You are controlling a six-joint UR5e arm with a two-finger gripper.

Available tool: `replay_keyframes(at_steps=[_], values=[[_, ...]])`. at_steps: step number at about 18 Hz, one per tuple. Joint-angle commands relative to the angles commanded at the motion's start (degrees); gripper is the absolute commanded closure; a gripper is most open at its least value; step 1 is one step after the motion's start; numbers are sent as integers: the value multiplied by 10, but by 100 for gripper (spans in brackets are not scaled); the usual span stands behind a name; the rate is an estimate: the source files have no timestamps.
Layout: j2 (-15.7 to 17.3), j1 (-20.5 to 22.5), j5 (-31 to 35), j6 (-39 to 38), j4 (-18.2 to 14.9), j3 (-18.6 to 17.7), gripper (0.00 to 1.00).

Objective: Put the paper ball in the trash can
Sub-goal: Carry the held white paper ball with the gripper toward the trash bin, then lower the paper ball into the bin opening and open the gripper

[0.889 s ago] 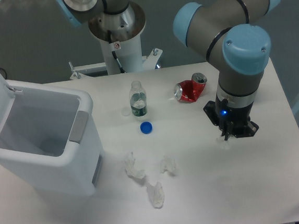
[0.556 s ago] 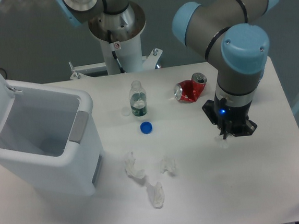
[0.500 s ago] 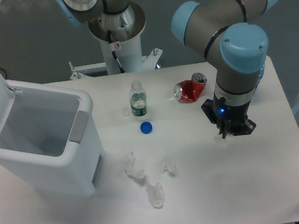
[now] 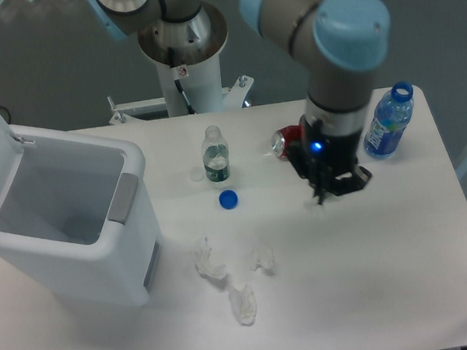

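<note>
While the end effector [image 4: 323,193] pinches the small white crumpled paper ball [image 4: 314,203], the large white rectangular plastic trash can [image 4: 74,222] stands open well off to its left.

So the end effector [image 4: 321,198] is pinching the paper ball [image 4: 314,204] high over the worktop [image 4: 390,276], right by a crushed red can [image 4: 288,142]. The trash can [image 4: 66,222] sits open at left, with three paper scraps [image 4: 234,277] between.
</note>
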Motion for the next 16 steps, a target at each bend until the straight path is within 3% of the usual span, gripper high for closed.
replay_keyframes(at_steps=[7, 14, 16], values=[[58, -68, -44, -99, 13, -43, 100], [99, -131, -67, -209, 88, -97, 100], [108, -138, -68, -229, 91, -99, 100]])
